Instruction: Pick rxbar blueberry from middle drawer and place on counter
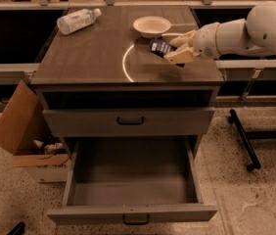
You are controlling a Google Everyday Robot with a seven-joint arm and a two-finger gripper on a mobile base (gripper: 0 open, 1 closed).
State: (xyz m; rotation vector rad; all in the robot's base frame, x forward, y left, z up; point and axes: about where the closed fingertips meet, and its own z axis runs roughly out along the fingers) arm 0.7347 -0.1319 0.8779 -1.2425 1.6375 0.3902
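Observation:
The rxbar blueberry (159, 46), a dark navy wrapper with pale print, is being released from between my gripper's pale fingers (181, 56) above the right part of the counter (94, 53). My gripper (174, 47) reaches in from the right on a white arm and is opening to release the bar, just in front of the bowl. The middle drawer (133, 182) is pulled out below, its grey floor bare, with a small black handle at the front.
A clear plastic bottle (78, 20) lies at the counter's back left. A pale bowl (151, 26) sits at the back middle. The upper drawer (129, 121) is closed. An open cardboard box (23, 131) stands on the floor at left. A black stand leg (243, 138) lies at right.

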